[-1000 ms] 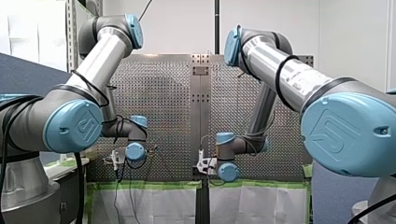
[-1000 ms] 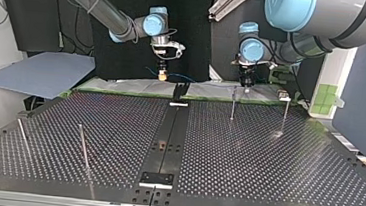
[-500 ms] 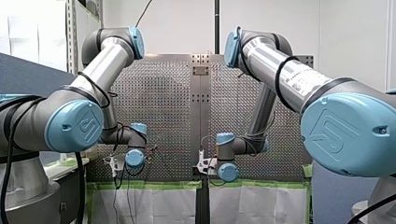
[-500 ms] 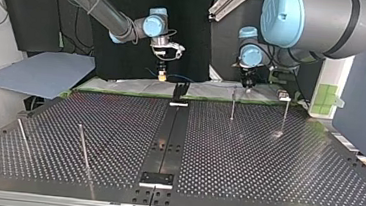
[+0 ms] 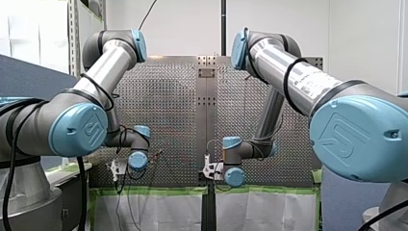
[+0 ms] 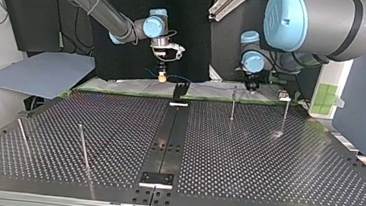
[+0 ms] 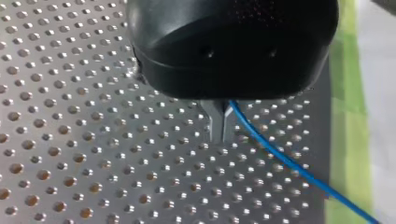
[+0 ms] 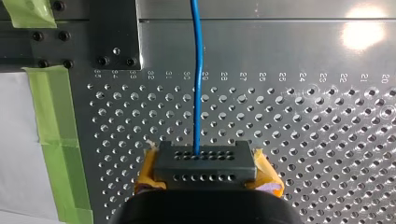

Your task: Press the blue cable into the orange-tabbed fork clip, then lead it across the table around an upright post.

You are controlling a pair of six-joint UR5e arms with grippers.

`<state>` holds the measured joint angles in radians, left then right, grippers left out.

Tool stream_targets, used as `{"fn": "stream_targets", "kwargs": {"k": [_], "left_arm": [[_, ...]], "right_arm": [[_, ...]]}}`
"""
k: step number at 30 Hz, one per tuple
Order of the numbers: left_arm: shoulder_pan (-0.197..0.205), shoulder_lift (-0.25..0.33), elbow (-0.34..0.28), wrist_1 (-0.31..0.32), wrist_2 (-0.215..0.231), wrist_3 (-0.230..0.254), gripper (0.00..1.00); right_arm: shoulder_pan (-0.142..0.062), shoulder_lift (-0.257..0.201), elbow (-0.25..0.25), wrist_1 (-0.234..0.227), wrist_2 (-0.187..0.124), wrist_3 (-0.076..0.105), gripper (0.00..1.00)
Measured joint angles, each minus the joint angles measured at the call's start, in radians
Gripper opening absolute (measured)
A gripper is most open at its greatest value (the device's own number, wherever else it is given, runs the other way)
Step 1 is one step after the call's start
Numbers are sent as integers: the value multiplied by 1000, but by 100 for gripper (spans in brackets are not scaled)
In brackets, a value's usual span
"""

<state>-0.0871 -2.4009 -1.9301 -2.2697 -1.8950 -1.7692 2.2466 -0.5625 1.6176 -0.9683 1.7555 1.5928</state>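
Two-arm cable-routing stage. My right gripper (image 8: pixel 204 161) is clamped on the blue cable (image 8: pixel 198 93), with yellow pads (image 8: pixel 267 177) showing at either side of its dark, hole-patterned finger block. From the grip the cable's long axis points straight ahead of the gripper, over the perforated table (image 8: pixel 303 140), with one slight kink before it crosses a plain metal strip. My left gripper (image 7: pixel 218 135), black with metal fingers (image 7: pixel 212 119), has its fingers pressed together. The cable emerges at their side and runs diagonally away toward the green tape (image 7: pixel 348 116) at the table's border. In the top view both grippers hang over the table's far edge, my right at the view's left. A short blue stretch runs roughly level from my right gripper, just above and behind the black bracket at the table's centre seam. Contact between cable and bracket cannot be judged. Two upright posts (image 6: pixel 233 103) stand near the bracket, toward my left gripper. A row of numerals (image 8: pixel 243 75) on the table descends from 35 to 20. The arms' blue joint caps (image 5: pixel 79 130) bear a moulded emblem.
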Motion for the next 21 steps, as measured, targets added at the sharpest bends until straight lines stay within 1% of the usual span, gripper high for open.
{"fn": "stream_targets", "kwargs": {"k": [4,8,12,17,21], "left_arm": [[0,0,-21,0,-2,5,0],[-2,1,-28,-9,-1,17,0],[-11,4,-37,-22,1,46,0],[-14,29,-69,-2,12,63,0],[-16,47,-104,27,15,78,0]], "right_arm": [[0,0,-1,0,0,0,0],[0,0,-1,1,0,0,0],[0,0,-1,1,0,0,0],[0,0,-2,1,0,1,0],[2,0,-4,2,1,3,0]]}}
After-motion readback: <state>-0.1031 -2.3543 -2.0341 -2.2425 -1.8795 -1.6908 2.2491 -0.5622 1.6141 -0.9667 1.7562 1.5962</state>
